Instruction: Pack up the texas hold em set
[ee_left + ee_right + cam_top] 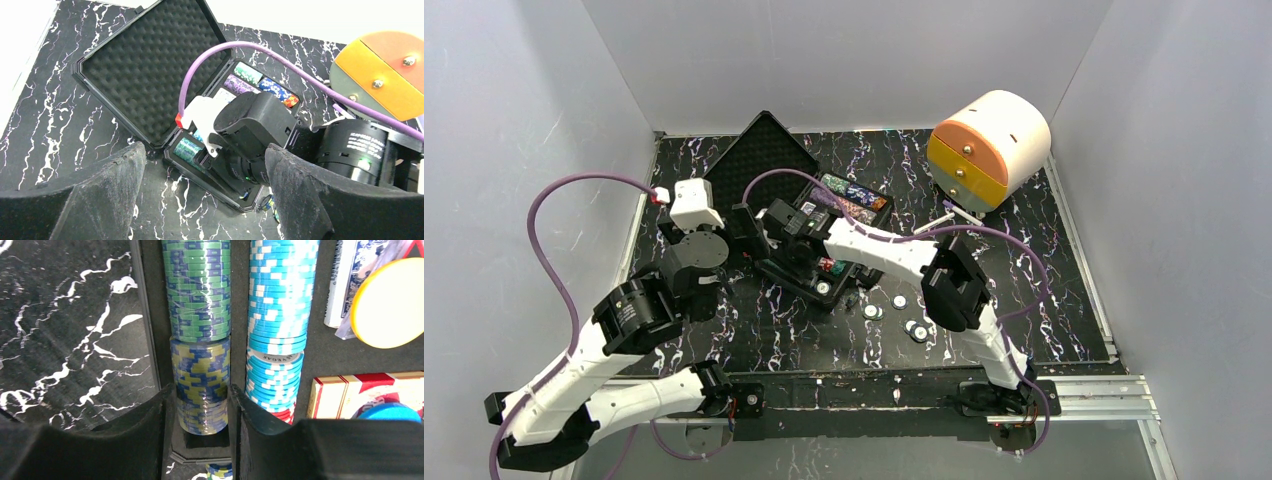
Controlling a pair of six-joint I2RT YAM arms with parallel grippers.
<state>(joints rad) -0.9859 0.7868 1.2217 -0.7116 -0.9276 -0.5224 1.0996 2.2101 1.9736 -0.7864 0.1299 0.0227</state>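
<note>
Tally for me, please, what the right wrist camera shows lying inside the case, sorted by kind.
Chip rows: 2, the green and yellow-blue row and the light-blue row
Card decks: 2, the blue-backed deck and the red deck
Round buttons: 2, the yellow button and the blue button, partly hidden
Total: 6
</note>
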